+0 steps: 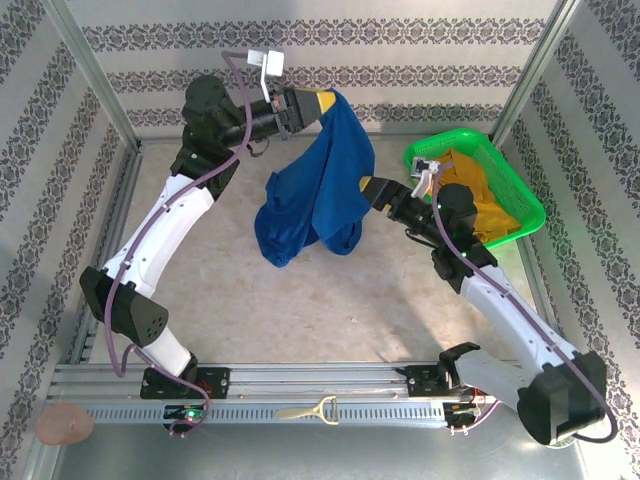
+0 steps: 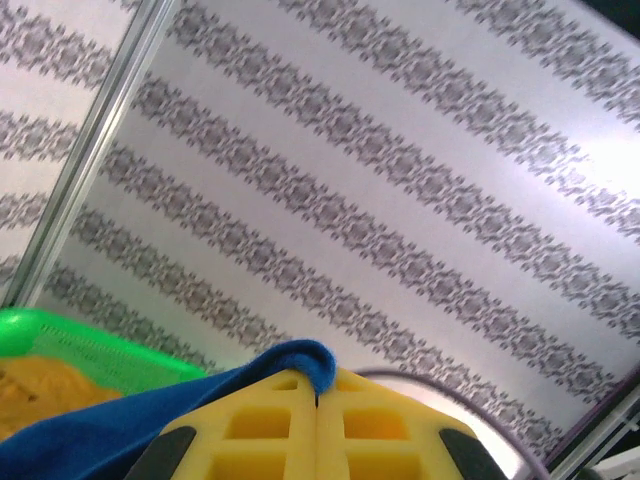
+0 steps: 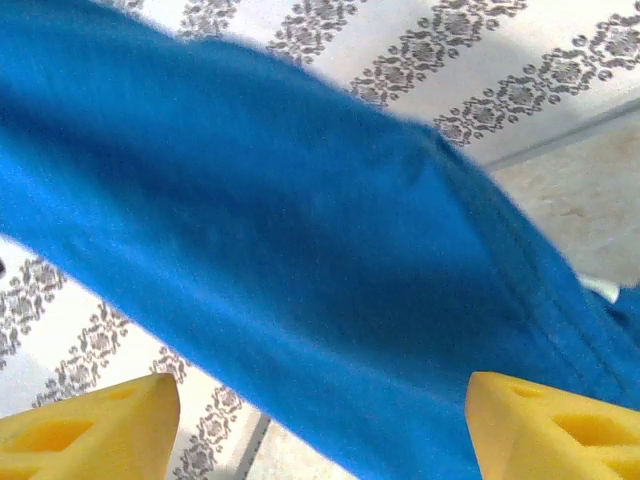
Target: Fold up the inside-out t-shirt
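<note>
T-shirt [image 1: 312, 195] dangles over the table [image 1: 300, 310], blue and bunched. To its right, the green basket [image 1: 522, 188] holds a crumpled yellow garment [image 1: 492, 210]. Left gripper [image 1: 322, 103] has the shirt's top edge pinched tight between closed jaws, up by the back wall [image 1: 420, 40]. Right gripper [image 1: 366, 188] hangs at the cloth's right side, fingers [image 3: 90, 425] spread wide, nothing gripped.

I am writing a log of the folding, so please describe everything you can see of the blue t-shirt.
The t-shirt is royal-blue soft cloth, plain where it shows. It hangs crumpled from the left gripper, which is shut on a fold of its edge. Its lower part droops in two bunches over the table. The right gripper stands beside it, jaws open, a stitched hem running past them.
</note>
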Available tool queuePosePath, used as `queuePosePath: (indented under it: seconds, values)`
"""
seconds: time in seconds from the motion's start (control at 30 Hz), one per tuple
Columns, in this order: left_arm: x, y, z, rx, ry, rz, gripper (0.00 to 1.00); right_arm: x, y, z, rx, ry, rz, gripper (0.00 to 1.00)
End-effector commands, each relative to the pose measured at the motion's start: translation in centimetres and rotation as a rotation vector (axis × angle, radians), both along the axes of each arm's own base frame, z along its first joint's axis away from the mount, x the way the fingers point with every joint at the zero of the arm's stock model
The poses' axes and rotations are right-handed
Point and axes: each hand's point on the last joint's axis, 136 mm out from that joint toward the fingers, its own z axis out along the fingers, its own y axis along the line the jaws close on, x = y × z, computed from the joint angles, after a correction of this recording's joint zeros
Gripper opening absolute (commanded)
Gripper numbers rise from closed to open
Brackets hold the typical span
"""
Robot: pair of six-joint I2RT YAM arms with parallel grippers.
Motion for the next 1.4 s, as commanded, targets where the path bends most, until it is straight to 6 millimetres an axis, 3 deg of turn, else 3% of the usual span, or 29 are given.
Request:
queuePosePath:
  seconds: [0.0, 0.13, 0.27, 0.3, 0.37, 0.43, 0.5, 0.53, 0.63, 0.73, 0.77, 0.8, 0.83, 0.87, 1.0, 1.17, 1.23, 1.37]
  values:
    - [-0.6, 0.6, 3.9, -0.097, -0.054, -0.016, 0.0, -0.2, 0.8, -2.5, -0.13, 0.006, -0.011, 0.77]
    - [-1.7, 1.1, 7.5, -0.132, -0.106, -0.018, 0.0, 0.5, 2.7, -3.8, -0.235, 0.01, 0.003, 0.81]
    - [-1.2, 1.7, 8.8, -0.147, -0.12, 0.03, 0.0, 2.4, 4.1, -3.1, -0.238, -0.009, 0.0, 0.77]
    - [-0.2, 1.9, 8.6, -0.146, -0.102, 0.06, 0.0, 2.7, 4.5, -2.6, -0.233, -0.015, 0.012, 0.67]
    - [2.7, 2.3, 7.3, -0.121, -0.035, 0.138, 0.0, 2.9, 5.2, -1.8, -0.223, -0.022, 0.043, 0.34]
    - [7.3, 3.3, 4.4, -0.068, 0.064, 0.235, 0.0, 2.9, 5.1, -1.6, -0.228, -0.014, 0.052, 0.0]
    - [11.8, 4.2, 0.6, -0.028, 0.16, 0.296, 0.0, 2.8, 4.5, -2.2, -0.232, 0.009, 0.035, 0.0]
    - [14.5, 4.5, -2.3, -0.006, 0.231, 0.325, 0.0, 2.8, 3.9, -2.8, -0.231, 0.031, 0.018, 0.0]
    - [20.1, 5.0, -9.8, 0.045, 0.368, 0.367, 0.39, 3.0, 2.1, -5.4, -0.231, 0.121, -0.048, 0.0]
    - [22.7, 5.9, -15.6, 0.136, 0.46, 0.405, 0.58, 3.5, 0.3, -8.2, -0.248, 0.214, -0.117, 0.0]
    - [22.8, 6.4, -16.8, 0.172, 0.475, 0.417, 0.6, 3.7, -0.2, -9.0, -0.257, 0.242, -0.134, 0.08]
    - [22.5, 6.7, -18.0, 0.22, 0.487, 0.428, 0.62, 4.1, -0.6, -9.8, -0.271, 0.266, -0.152, 0.4]
    - [22.0, 7.2, -18.9, 0.265, 0.49, 0.444, 0.65, 4.3, -1.0, -10.3, -0.293, 0.281, -0.168, 0.59]
    - [21.3, 7.5, -19.6, 0.3, 0.5, 0.458, 0.67, 4.4, -1.2, -10.6, -0.318, 0.288, -0.18, 0.67]
    - [16.2, 9.7, -23.4, 0.406, 0.589, 0.511, 0.72, 2.9, -1.9, -11.3, -0.421, 0.328, -0.186, 0.72]
    - [6.3, 12.0, -29.7, 0.533, 0.731, 0.541, 0.74, -1.3, -3.0, -15.0, -0.622, 0.421, -0.181, 0.74]
    - [1.6, 11.3, -32.1, 0.61, 0.766, 0.503, 0.74, -2.4, -3.1, -17.0, -0.694, 0.451, -0.162, 0.74]
    - [-4.5, 8.7, -35.8, 0.76, 0.802, 0.409, 0.77, -2.2, -2.9, -19.7, -0.817, 0.478, -0.137, 0.76]
